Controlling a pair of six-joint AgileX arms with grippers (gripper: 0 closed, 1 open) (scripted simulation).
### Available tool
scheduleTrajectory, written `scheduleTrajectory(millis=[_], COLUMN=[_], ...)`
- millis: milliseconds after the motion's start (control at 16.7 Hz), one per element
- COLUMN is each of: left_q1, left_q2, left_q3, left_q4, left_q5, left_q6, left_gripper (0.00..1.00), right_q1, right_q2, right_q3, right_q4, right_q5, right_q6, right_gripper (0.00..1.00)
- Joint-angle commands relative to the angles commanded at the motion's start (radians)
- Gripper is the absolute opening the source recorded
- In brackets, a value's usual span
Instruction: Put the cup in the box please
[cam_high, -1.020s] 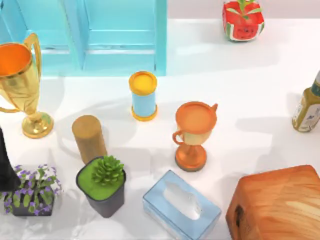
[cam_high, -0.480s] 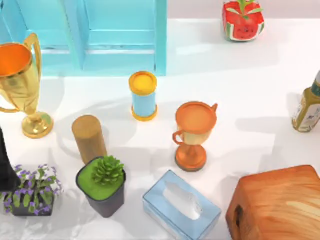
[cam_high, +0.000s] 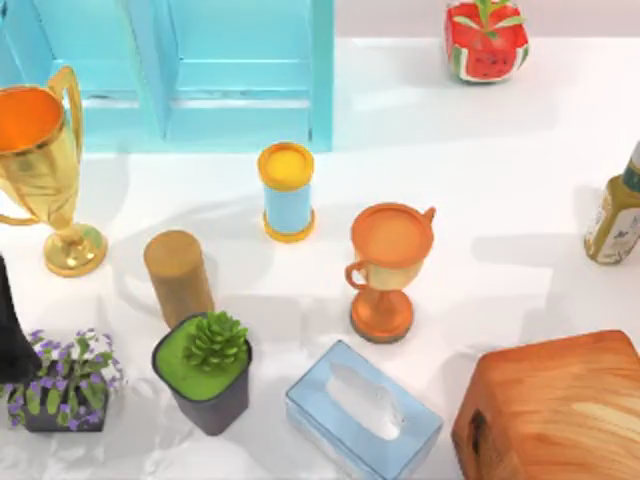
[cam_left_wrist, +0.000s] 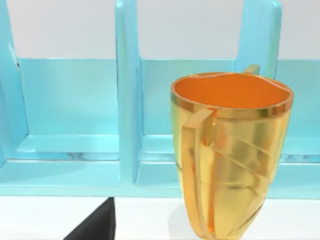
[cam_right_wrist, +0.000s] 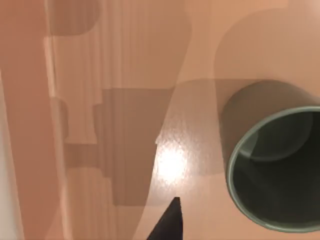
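The cup (cam_right_wrist: 277, 172) is dark grey with a dark inside. In the right wrist view it stands upright on a pale wooden surface crossed by shadows. A dark tip of my right gripper (cam_right_wrist: 169, 222) shows near it, apart from the cup and holding nothing I can see. The wooden box (cam_high: 555, 405) sits at the table's front right in the top view. I cannot tell whether the wood under the cup belongs to it. My left arm (cam_high: 10, 330) is parked at the left edge. A dark bit of its gripper (cam_left_wrist: 95, 225) faces the gold trophy (cam_left_wrist: 230, 155).
A cyan shelf unit (cam_high: 200, 70) spans the back left. On the table stand a gold trophy (cam_high: 45, 160), a blue cylinder (cam_high: 287, 190), an orange goblet (cam_high: 388, 265), a wooden cylinder (cam_high: 178, 275), three potted plants, a tissue box (cam_high: 362, 415) and a bottle (cam_high: 615, 215).
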Motion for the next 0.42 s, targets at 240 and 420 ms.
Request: scheduleTrajectory(millis=[240,420], left_q1=[0.0,0.0], left_q2=[0.0,0.0], left_q3=[0.0,0.0], left_q4=[0.0,0.0], left_q5=[0.0,0.0], left_q6=[0.0,0.0], left_gripper=[1.0,1.0], right_q1=[0.0,0.0], right_q2=[0.0,0.0], right_q3=[0.0,0.0], right_q4=[0.0,0.0], right_q5=[0.0,0.0], right_q6=[0.0,0.0], right_gripper=[1.0,1.0])
